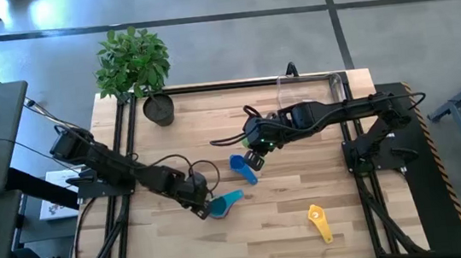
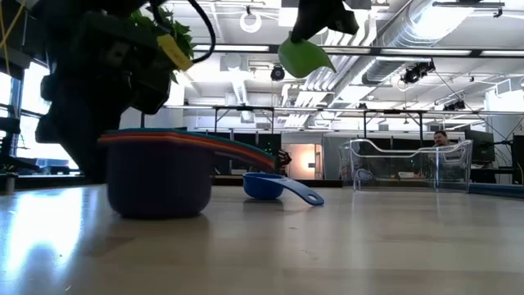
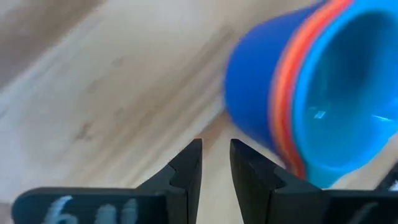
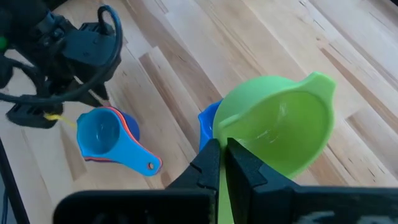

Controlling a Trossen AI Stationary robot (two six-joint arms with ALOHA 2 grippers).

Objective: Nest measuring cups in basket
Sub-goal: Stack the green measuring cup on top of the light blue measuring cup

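The right gripper [image 4: 219,155] is closed on the handle of the green measuring cup [image 4: 280,127], which it holds clear of the table with the bowl pointing away from the wrist. In the high view this gripper [image 1: 256,155] sits over the middle of the table, directly above the blue measuring cup [image 1: 242,166]. The low view shows the green cup [image 2: 303,56] well above the blue cup [image 2: 270,186], which rests on the wood with its handle lying flat.

The left gripper [image 3: 216,163] has its fingers a narrow gap apart and grips nothing. A nested stack of measuring cups [image 3: 311,93] lies just beyond the fingertips and to one side, not between them: a teal cup innermost, an orange rim around it, a darker blue-purple cup outermost. In the high view this gripper [image 1: 203,207] is low on the table's left half, with the stack [image 1: 224,203] just beside it.

The yellow measuring cup [image 1: 318,221] lies alone near the front edge, well apart from both grippers. The clear basket [image 2: 409,164] stands at the far right edge of the table. A potted plant [image 1: 136,66] stands at the far left corner.
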